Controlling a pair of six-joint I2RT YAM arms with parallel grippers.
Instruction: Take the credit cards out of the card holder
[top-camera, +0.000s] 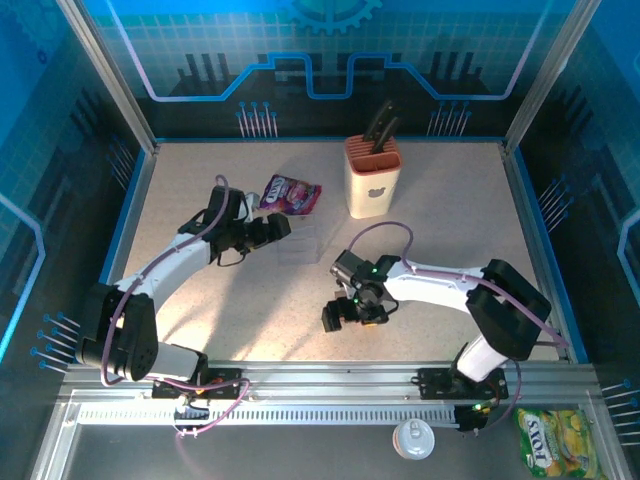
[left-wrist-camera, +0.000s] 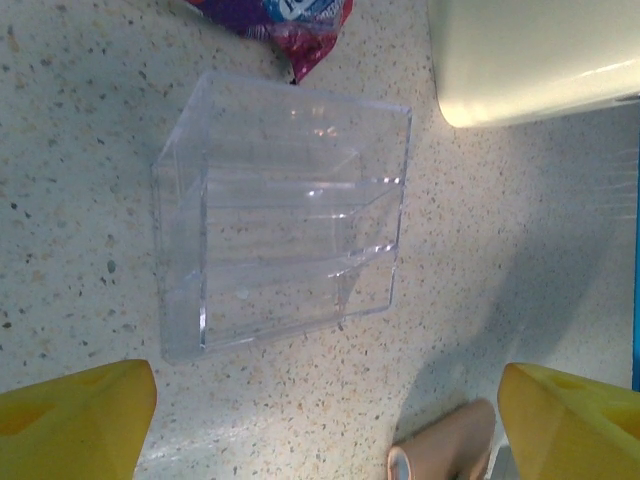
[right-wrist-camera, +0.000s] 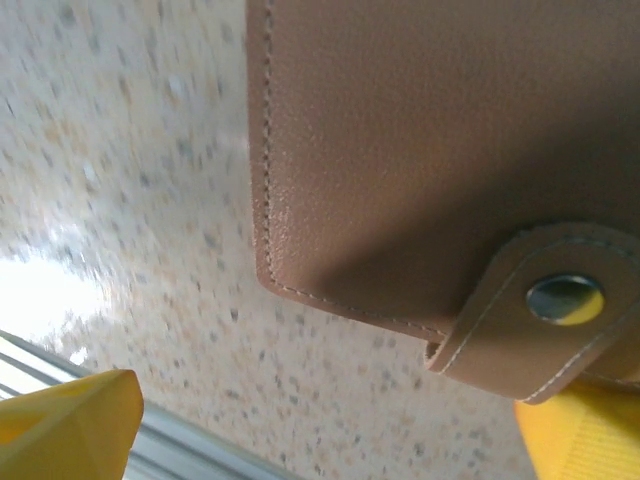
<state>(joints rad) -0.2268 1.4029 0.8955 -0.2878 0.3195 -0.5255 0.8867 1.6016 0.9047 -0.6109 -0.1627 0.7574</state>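
The card holder (right-wrist-camera: 450, 130) is a brown stitched wallet lying shut on the speckled table, its strap (right-wrist-camera: 545, 305) fastened with a metal snap. It lies close in front of my right gripper (right-wrist-camera: 330, 430), whose yellow fingertips (right-wrist-camera: 70, 425) stand wide apart. The jaws are open, with only bare tabletop between them, and the far fingertip sits just below the strap. My right gripper (top-camera: 340, 316) hangs low over the table's near middle. My left gripper (top-camera: 272, 228) is open too, fingers (left-wrist-camera: 75, 425) spread and holding nothing. The credit cards are hidden.
A clear plastic organizer (left-wrist-camera: 285, 210) stands just ahead of the left gripper. Behind it lie a purple snack packet (top-camera: 291, 193) and a beige knife block (top-camera: 372, 172). A tan rounded piece (left-wrist-camera: 445, 445) shows near the left gripper's right finger. A rail (top-camera: 330, 375) borders the near edge.
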